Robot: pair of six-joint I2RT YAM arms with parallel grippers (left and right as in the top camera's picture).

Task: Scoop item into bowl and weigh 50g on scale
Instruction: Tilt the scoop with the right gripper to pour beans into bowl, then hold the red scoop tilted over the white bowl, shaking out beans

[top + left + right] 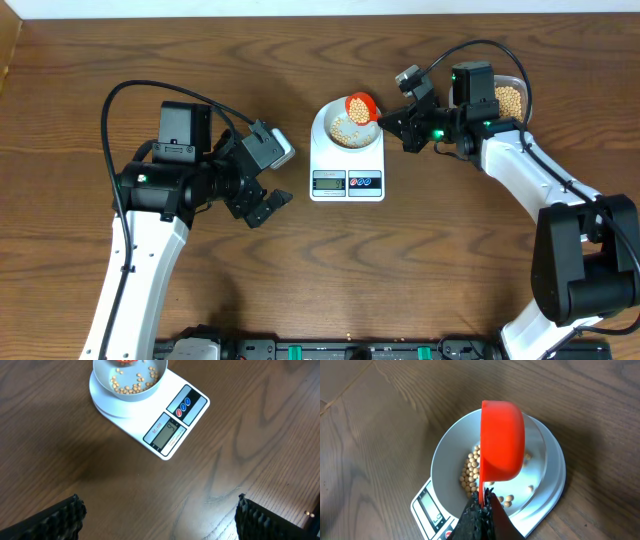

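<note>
I'm over the wooden surface (120, 40) now, both arms in. My left claw (268, 207) hangs left of the scale (347, 182), jaws spread wide, gripping nothing, only bare wood under it in the left wrist view. My right claw (481, 510) is clamped tight on the thin handle of the red scoop (502, 440). The scale sits mid-surface, display and buttons on its near edge; I can't read the digits. Far right, behind my right arm, a clear tub (523, 88) holds a heap of beans. The pale bowl (325, 125) sits on the scale's platform. The scoop is tipped on its side above the bowl's right half. Beans (470, 472) lie scattered across the bowl's floor, thickest toward the left in the right wrist view.
</note>
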